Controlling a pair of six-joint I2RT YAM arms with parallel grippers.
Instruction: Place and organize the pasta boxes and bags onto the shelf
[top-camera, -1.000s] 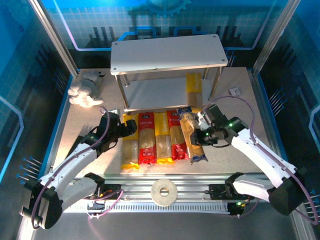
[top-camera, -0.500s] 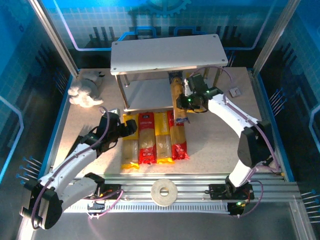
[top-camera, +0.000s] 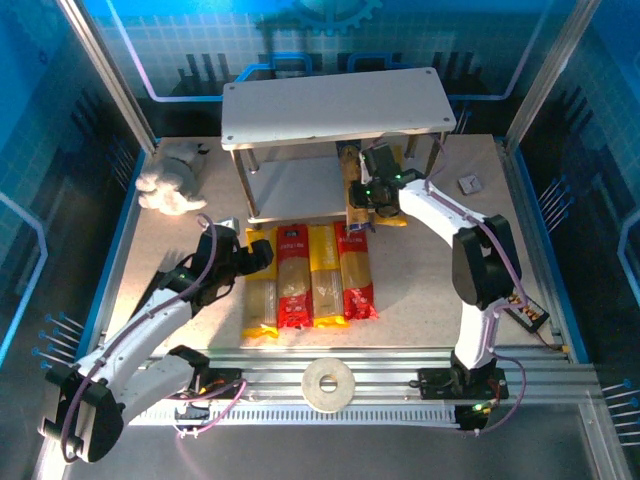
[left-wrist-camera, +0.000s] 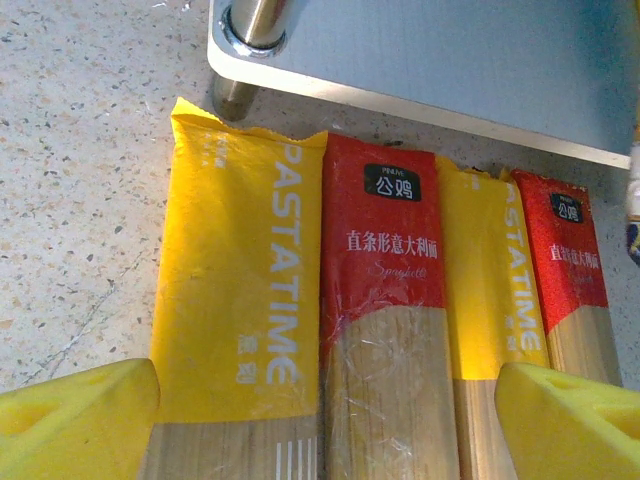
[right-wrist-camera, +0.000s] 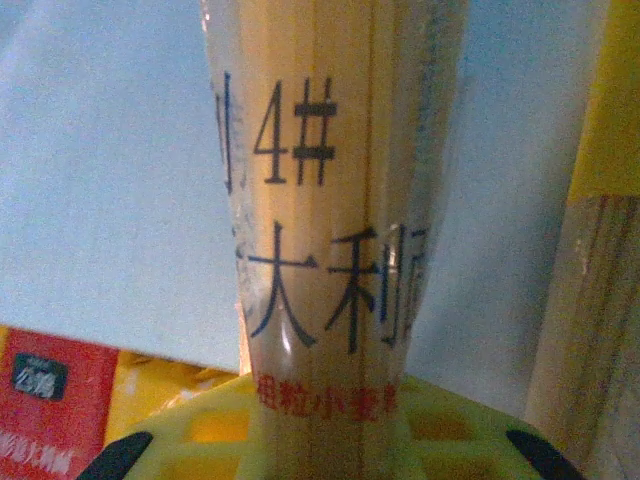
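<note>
My right gripper (top-camera: 372, 192) clamps the clear pack (right-wrist-camera: 320, 250) over the lower shelf (top-camera: 290, 188), upper centre, to lie beside a yellow pack (right-wrist-camera: 590, 300); left gripper (left-wrist-camera: 320, 420) gapes wide above the row (top-camera: 310, 275).

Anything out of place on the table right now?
Nothing spilled or damaged. Strays: a white tape roll on the near rail and a grey-white plush toy left of the shelf. The four table packs lie neatly.

PASTATIME on yellow pack (left-wrist-camera: 240, 300), 4# (clear pack (right-wrist-camera: 330, 200))
</note>
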